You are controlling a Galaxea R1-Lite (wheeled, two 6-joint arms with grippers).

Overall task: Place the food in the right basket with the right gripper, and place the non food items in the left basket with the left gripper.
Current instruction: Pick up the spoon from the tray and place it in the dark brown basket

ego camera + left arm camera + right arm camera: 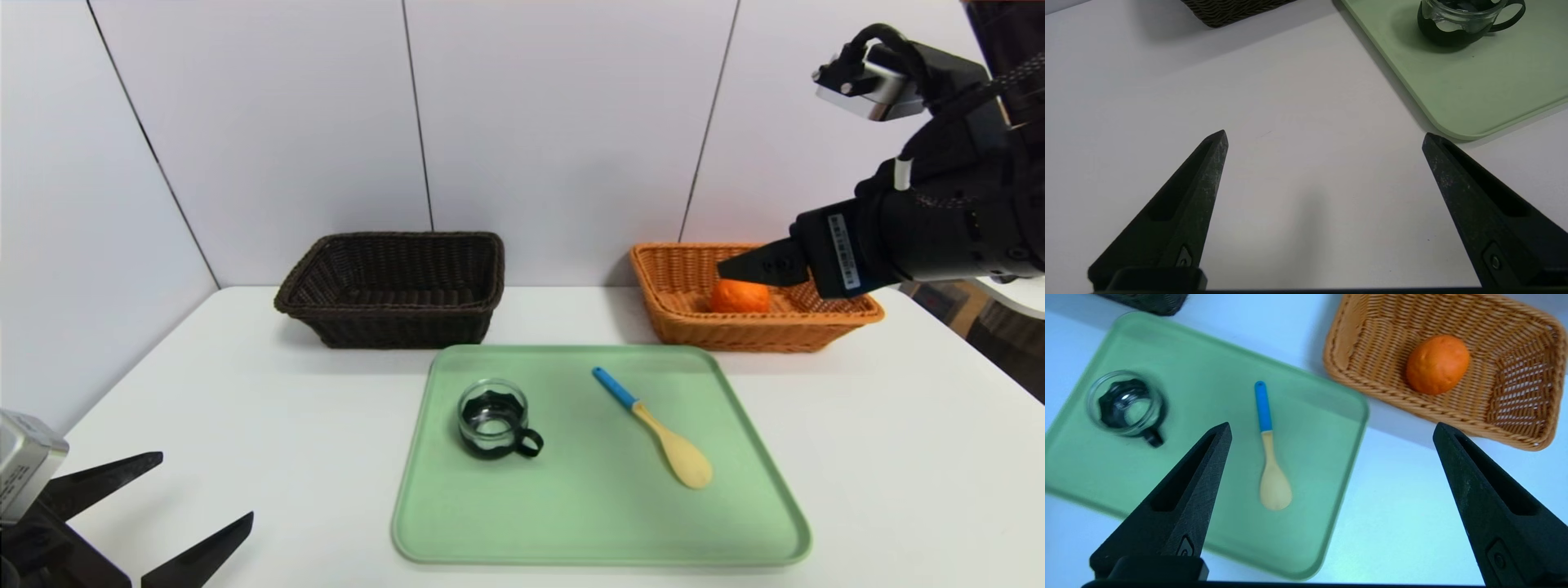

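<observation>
Bright orange fruit [739, 296] in tan woven basket [686, 322]; blue-handled beige spoon [653, 426] on pale green tray [600, 523].

You have two wicker baskets, one dark brown [392, 287] and one orange-tan [678, 287]. You have one orange [739, 296], one glass cup with a black base and handle [492, 420], one spoon with a blue handle [653, 426], and one green tray [600, 523].
</observation>
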